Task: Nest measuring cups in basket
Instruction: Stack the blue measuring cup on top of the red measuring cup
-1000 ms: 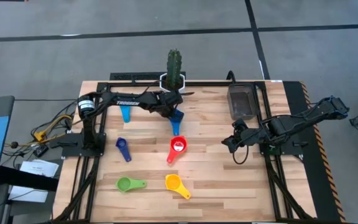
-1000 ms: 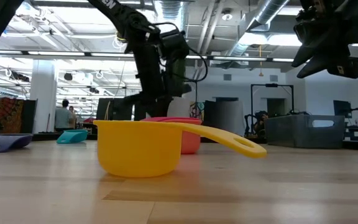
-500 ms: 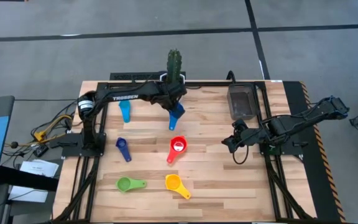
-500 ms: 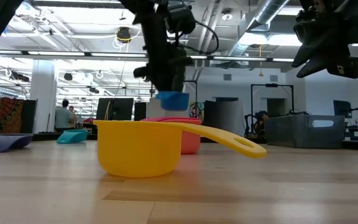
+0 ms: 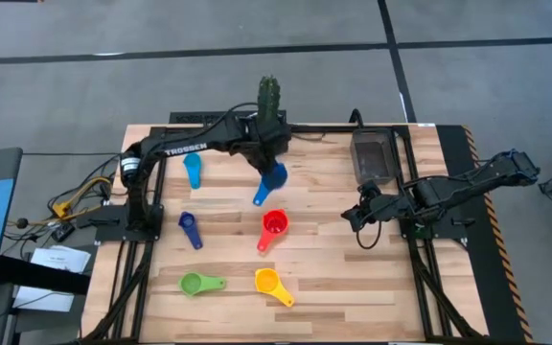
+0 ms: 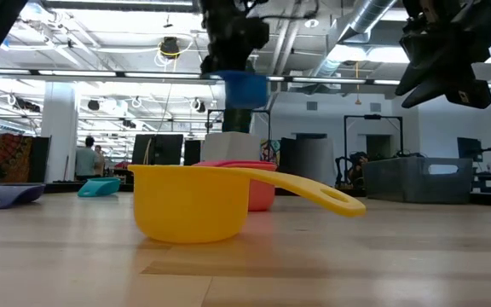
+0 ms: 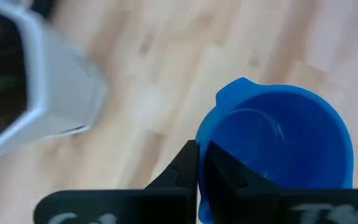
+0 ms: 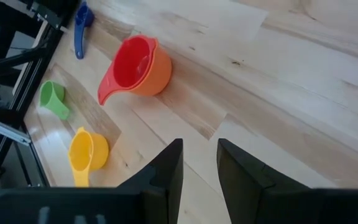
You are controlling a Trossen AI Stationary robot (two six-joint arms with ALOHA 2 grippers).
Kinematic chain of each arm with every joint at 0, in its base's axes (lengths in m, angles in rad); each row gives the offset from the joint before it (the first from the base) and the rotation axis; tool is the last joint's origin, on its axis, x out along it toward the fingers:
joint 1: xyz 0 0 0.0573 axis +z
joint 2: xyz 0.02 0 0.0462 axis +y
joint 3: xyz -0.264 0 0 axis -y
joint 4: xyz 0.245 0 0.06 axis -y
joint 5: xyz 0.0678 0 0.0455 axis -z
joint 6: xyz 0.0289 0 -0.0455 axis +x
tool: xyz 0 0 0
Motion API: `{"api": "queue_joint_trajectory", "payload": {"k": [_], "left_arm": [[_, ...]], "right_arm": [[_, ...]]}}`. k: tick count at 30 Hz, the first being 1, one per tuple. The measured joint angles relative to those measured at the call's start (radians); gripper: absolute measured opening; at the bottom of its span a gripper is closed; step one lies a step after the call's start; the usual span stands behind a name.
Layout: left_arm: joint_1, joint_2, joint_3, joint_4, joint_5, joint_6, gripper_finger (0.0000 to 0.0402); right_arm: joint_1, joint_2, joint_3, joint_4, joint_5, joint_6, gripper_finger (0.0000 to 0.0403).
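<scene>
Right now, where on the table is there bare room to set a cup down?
Bare wood lies between the red cup and the right gripper, and along the near edge right of the yellow cup. It is crowded near the cactus pot, where the left gripper holds the blue cup.

Blue cup [image 7: 278, 155] cut off at the bottom edge, handle hidden behind fingers [image 7: 188, 177]; white pot [image 7: 36, 87] blurry, cropped.

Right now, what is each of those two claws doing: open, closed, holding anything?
Left gripper: closed on the blue cup, lifted off the table.
Right gripper: open, holding nothing.
</scene>
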Motion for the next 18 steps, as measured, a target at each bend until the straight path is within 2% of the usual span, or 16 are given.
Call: {"api": "queue_joint_trajectory", "payload": {"k": [6,10,13,18], "left_arm": [[-0.092,0.0,0.0,-0.003,0.01,0.018,0.0],[-0.146,0.0,-0.01,0.015,-0.019,-0.052,0.0],[-0.169,0.0,-0.064,0.077,-0.068,-0.161,0.0],[-0.187,0.001,-0.196,0.153,-0.065,-0.253,0.0]], "right_arm": [[0.0,0.0,0.0,0.0,0.0,0.0,0.0121],[0.0,0.0,0.0,0.0,0.0,-0.001,0.0122],[-0.01,0.0,0.0,0.0,-0.001,-0.013,0.0122],[-0.039,0.0,0.0,0.003,-0.002,-0.022,0.0119]]}}
